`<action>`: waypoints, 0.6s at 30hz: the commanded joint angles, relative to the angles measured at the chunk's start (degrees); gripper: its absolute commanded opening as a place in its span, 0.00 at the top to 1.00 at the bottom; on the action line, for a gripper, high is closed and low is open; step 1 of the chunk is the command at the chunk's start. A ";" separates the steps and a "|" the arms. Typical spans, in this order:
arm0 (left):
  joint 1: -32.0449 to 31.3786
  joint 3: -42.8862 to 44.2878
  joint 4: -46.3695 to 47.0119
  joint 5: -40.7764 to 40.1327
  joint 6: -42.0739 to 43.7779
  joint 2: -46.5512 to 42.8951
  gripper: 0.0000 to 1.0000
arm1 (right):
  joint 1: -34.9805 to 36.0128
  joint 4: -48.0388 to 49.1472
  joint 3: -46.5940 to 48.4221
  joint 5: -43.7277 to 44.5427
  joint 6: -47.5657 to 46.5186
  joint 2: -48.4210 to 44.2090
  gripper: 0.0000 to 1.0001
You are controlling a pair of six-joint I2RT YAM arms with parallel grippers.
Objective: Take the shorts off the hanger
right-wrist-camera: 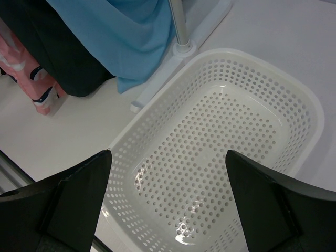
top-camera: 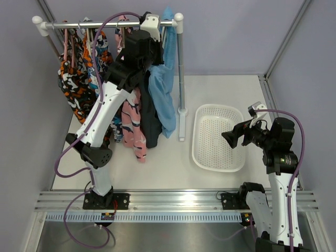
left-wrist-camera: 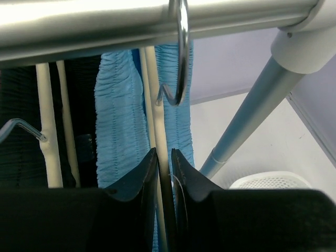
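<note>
The light blue shorts (top-camera: 164,89) hang at the right end of the rail (top-camera: 105,24), with the dark navy shorts (top-camera: 151,126) just to their left. My left gripper (top-camera: 143,41) is up at the rail. In the left wrist view it (left-wrist-camera: 164,157) is shut on the cream bar of the hanger (left-wrist-camera: 156,105), in front of the blue shorts (left-wrist-camera: 118,121). The hanger's metal hook (left-wrist-camera: 181,52) sits over the rail (left-wrist-camera: 105,21). My right gripper (top-camera: 229,137) hovers open and empty over the white basket (top-camera: 195,137). Its view also shows the blue shorts (right-wrist-camera: 121,37) and the navy shorts (right-wrist-camera: 58,63).
A pink patterned garment (top-camera: 134,131) and orange-black-white garments (top-camera: 73,79) hang further left on the rail. The rack's upright post (top-camera: 181,79) stands between the clothes and the basket (right-wrist-camera: 310,105). A second wire hook (left-wrist-camera: 21,128) shows at the left.
</note>
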 commanded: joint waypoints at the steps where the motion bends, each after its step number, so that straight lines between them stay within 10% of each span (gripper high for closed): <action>1: 0.36 -0.53 -3.21 1.78 1.41 -2.54 0.82 | 0.41 1.52 1.02 0.93 0.58 0.10 0.01; 18: 0.80 -0.35 4.35 7.67 -4.12 -10.80 1.00 | 0.50 1.60 1.02 0.76 0.76 -0.07 0.01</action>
